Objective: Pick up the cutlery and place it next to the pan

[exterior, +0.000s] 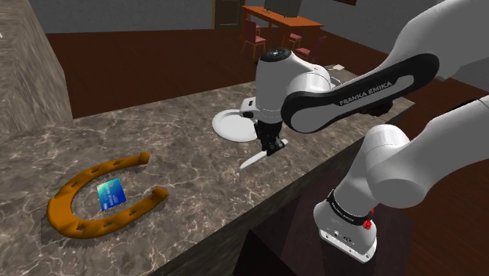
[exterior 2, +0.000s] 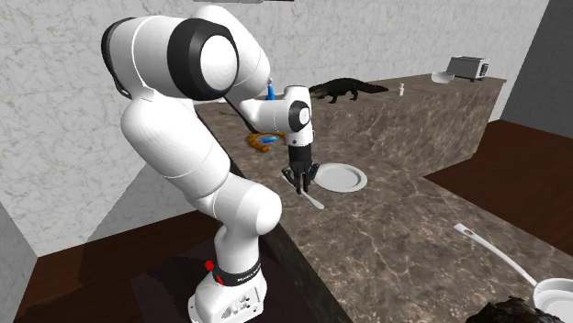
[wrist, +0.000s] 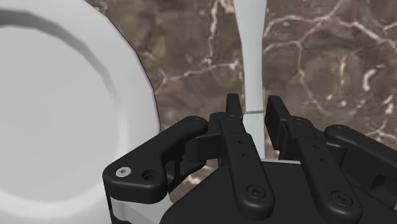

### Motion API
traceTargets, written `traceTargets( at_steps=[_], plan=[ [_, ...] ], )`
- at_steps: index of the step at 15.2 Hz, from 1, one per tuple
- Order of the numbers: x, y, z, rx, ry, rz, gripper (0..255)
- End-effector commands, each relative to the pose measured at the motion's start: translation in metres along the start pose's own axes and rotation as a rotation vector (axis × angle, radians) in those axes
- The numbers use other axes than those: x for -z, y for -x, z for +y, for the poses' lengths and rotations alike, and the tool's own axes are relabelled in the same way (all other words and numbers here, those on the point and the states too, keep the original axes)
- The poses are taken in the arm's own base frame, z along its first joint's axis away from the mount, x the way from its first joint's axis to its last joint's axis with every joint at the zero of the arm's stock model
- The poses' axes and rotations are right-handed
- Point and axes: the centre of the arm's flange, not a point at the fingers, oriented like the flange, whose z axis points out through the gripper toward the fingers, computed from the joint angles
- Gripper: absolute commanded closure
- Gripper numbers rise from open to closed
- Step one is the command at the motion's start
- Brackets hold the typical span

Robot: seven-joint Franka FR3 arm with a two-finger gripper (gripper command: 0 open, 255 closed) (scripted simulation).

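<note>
1. Cutlery, one plain white piece with a long narrow body, sits between the two black fingers of the pincer. The fingers are at its sides but not yet closed on it.
2. In the shoulder view the cutlery slants down from the pincer toward the worktop. I cannot tell whether its low end touches the stone.
3. A round white plate lies flat just beside the pincer. In the second exterior view the plate is just to the right of the cutlery and the pincer.
4. The worktop is dark brown marble with pale veins.
5. The white pan rests at the second exterior view's lower right, well apart from the cutlery, with its long handle pointing toward the plate.
6. At the shoulder view's left, an orange horseshoe-shaped object lies flat on the worktop, and a small blue card lies inside its curve.
</note>
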Motion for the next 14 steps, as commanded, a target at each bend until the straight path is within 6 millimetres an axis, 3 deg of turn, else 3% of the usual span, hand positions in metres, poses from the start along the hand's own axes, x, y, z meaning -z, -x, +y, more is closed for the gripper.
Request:
traceTargets(
  at_steps=[1,14],
  plan=[
    [0.008,0.002,-0.002,0.0,-0.003,-0.002,255],
    [0.075,0.016,-0.003,0.0,-0.003,-0.002,255]
  ],
)
